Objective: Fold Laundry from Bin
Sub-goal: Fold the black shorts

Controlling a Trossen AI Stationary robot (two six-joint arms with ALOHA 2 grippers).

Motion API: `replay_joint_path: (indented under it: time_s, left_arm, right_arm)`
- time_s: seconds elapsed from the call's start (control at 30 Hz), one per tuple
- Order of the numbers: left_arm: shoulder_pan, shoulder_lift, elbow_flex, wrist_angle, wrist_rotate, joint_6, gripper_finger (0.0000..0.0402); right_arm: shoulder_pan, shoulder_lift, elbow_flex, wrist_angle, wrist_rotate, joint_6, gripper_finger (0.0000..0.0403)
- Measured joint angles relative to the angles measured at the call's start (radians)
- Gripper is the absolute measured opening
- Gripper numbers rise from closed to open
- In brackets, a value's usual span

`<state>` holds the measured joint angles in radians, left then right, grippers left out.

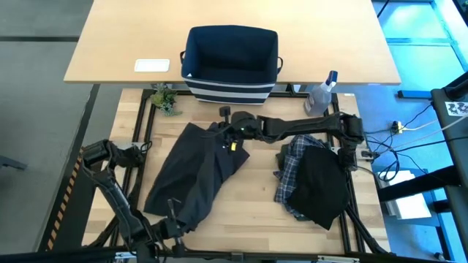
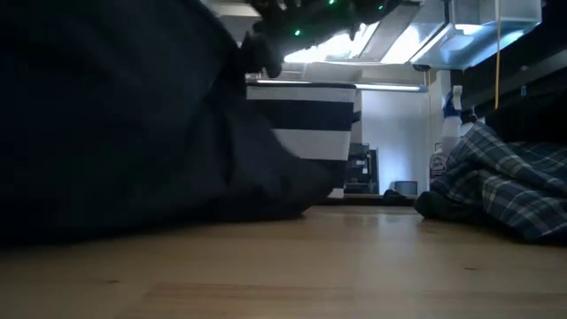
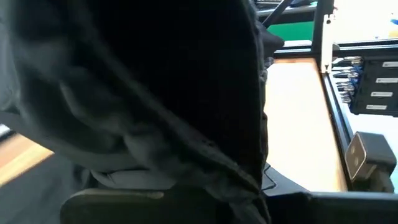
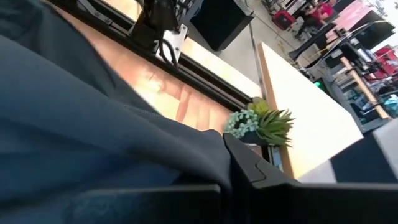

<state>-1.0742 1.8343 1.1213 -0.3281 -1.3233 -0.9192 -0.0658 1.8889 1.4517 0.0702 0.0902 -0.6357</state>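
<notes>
— Where's the dark green garment [image 1: 194, 172]?

— Held up off the table between both hands, just in front of the bin [image 1: 231, 64], its long axis slanting from the bin toward the near left.

— The hands?

— Right hand [image 1: 232, 137] clenched on its bin-side edge; left hand [image 1: 174, 219] clenched on its near end, fingers hidden by cloth.

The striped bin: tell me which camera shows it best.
The high view: the bin shows whole from above, its open top and striped lower wall both visible. The low view shows only part of its striped side behind dark cloth. The right wrist view catches a blurred corner at most; the left wrist view shows none.
</notes>
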Motion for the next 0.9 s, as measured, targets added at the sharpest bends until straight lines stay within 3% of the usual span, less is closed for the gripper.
replay_joint_path:
  time_s: [0.23, 0.4, 0.53, 0.7, 0.9]
  left_arm:
    - [-0.043, 0.0, -0.002, -0.353, -0.002, -0.41, 0.0005]
    - [-0.058, 0.0, -0.05, -0.413, 0.041, -0.595, 0.0005]
    - [-0.057, 0.0, -0.11, -0.346, 0.066, -0.641, 0.0005]
    - [-0.049, 0.0, -0.173, -0.253, 0.198, -0.642, 0.0005]
    - [-0.037, 0.0, -0.186, -0.231, 0.269, -0.642, 0.0005]
  right_arm:
    - [-0.009, 0.092, 0.052, 0.05, -0.062, 0.0, 0.0]
    - [-0.015, 0.148, 0.064, 0.093, -0.146, 0.003, 0.0]
    - [-0.022, 0.201, 0.064, 0.152, -0.177, 0.005, 0.0]
    - [-0.037, 0.261, 0.064, 0.218, -0.228, 0.007, 0.0]
    - [-0.071, 0.32, 0.063, 0.202, -0.237, 0.028, 0.0]
